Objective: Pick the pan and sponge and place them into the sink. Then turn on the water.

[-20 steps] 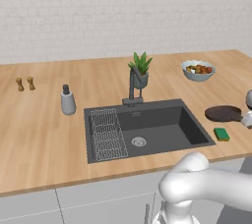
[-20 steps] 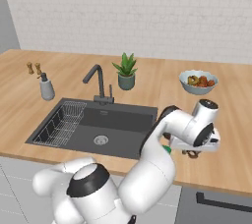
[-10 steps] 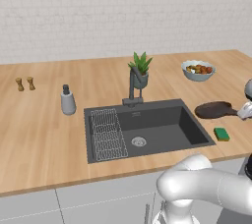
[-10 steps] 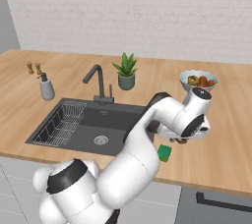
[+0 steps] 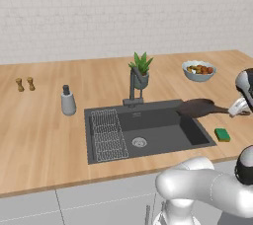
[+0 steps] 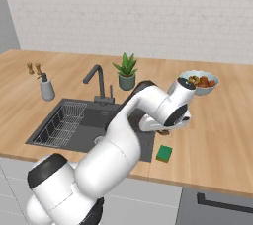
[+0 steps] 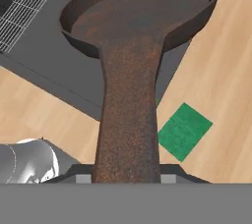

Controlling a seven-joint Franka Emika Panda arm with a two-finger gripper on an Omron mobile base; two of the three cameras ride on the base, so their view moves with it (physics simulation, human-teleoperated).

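The dark brown pan (image 5: 196,107) hangs level in the air, its bowl over the right edge of the sink (image 5: 163,142) and its long handle pointing right. My gripper (image 5: 238,111) is shut on the end of that handle. In the hand view the pan (image 7: 142,14) stretches away from my gripper (image 7: 126,176), above the dark basin (image 7: 34,46). The green sponge (image 5: 222,134) lies on the counter right of the sink, below the handle; it appears as sponge (image 7: 184,130) and sponge (image 6: 164,153). No water runs from the faucet (image 5: 133,86).
A wire rack (image 5: 106,132) fills the sink's left part. A potted plant (image 5: 142,71) stands behind the faucet, and a bowl of fruit (image 5: 198,69) sits at the back right. A soap dispenser (image 5: 67,101) and two small shakers (image 5: 24,84) stand to the left.
The arm has carried the pan up off the counter and leftward, so its bowl now hangs over the sink's right edge. The sponge has stayed in place.
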